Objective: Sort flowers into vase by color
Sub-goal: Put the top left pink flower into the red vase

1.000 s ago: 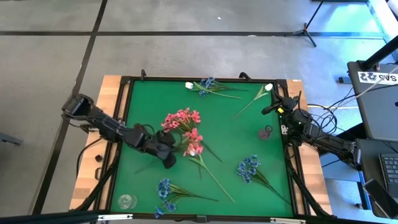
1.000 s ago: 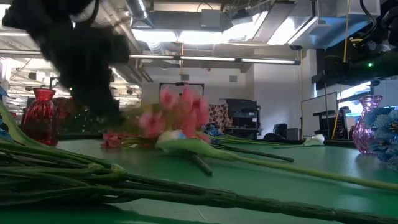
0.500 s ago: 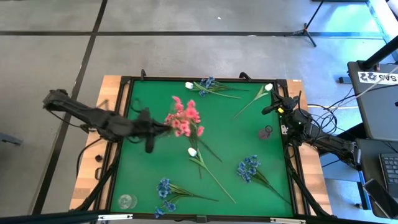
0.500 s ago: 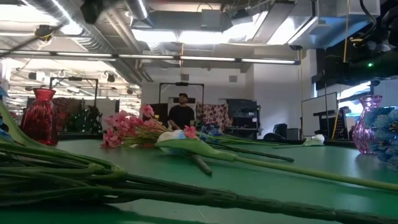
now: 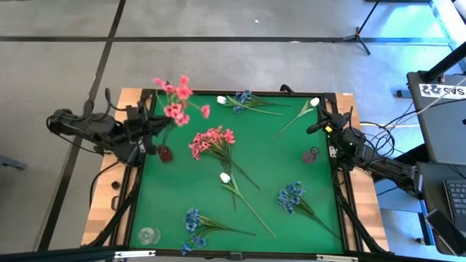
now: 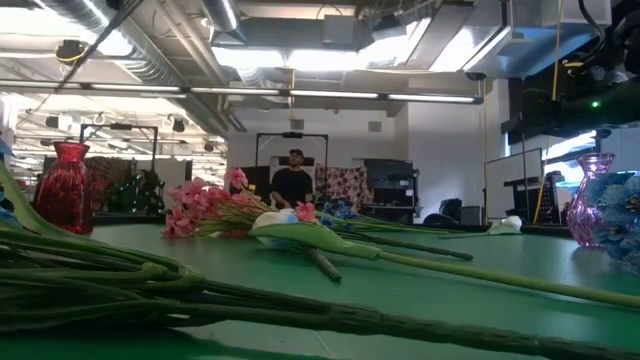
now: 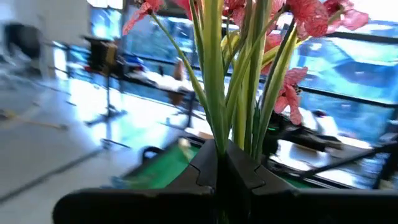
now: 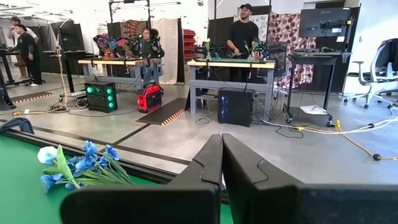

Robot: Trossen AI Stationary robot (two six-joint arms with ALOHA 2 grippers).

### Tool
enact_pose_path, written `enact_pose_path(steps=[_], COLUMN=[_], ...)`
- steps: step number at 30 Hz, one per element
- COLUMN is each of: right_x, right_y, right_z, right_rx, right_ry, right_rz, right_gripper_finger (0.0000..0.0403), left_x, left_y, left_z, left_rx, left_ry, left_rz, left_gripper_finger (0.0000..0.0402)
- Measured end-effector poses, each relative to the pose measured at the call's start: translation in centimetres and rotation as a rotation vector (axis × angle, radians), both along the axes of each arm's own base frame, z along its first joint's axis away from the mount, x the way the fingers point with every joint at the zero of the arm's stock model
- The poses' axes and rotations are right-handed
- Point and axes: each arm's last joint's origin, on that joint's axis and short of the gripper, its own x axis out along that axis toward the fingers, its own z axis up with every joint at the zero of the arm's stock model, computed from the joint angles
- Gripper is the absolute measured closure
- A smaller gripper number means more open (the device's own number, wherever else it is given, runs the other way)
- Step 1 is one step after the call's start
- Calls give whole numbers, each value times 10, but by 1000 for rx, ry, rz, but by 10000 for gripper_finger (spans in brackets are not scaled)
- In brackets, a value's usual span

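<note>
My left gripper (image 5: 153, 124) hangs over the mat's left edge, shut on a pink sprig (image 5: 175, 98) that is raised above the mat. Just near of it stands a red vase (image 5: 166, 153). A second pink sprig (image 5: 211, 138) lies mid-mat, with a white bud (image 5: 225, 177) near it. Blue sprigs (image 5: 291, 195) (image 5: 193, 222) lie toward the near edge. Another blue sprig and a white bud (image 5: 237, 100) lie at the far edge. My right gripper (image 5: 318, 125) waits shut at the right edge, beside a pink vase (image 5: 312, 154). My left gripper pinches the pink sprig's bunched green stems (image 7: 239, 134) between its two fingers, just below where they branch. The fingers (image 7: 205, 168) lie level, reaching in from the table's left. The sprig is lifted clear of the mat, and its blossoms (image 7: 305, 15) fan out beyond the fingertips.
A clear vase (image 5: 148, 235) stands at the near left corner. A white bud on a long stem (image 5: 302, 109) lies at the far right. The mat has a raised black frame (image 5: 240, 92). People stand at benches beyond the table (image 8: 242, 28).
My left gripper has risen from mid-mat with one pink sprig and swung toward the table's far left, tipping from pointing down to level. The sprig is now clear of the mat. The other pink sprig and the white bud stayed where they lay.
</note>
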Motion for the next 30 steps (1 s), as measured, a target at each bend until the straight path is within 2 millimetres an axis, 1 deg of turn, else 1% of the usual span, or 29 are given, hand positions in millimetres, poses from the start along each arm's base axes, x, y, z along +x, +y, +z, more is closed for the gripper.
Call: enact_pose_path(steps=[8, 14, 20, 26, 30], right_x=[0, 0, 0, 0, 0], right_y=[0, 0, 0, 0, 0], right_z=[0, 0, 0, 0, 0], right_rx=[0, 0, 0, 0, 0], right_ry=[0, 0, 0, 0, 0], right_rz=[0, 0, 0, 0, 0], right_gripper_finger=[391, 391, 391, 391, 391], left_x=[-14, -19, -20, -24, -17], left_y=[8, 13, 14, 16, 15], left_z=[3, 3, 2, 1, -9], left_rx=[90, 126, 142, 41, -7], left_ry=[27, 84, 118, 60, 35], left_rz=[179, 388, 453, 601, 684], left_gripper_finger=[399, 399, 398, 399, 399])
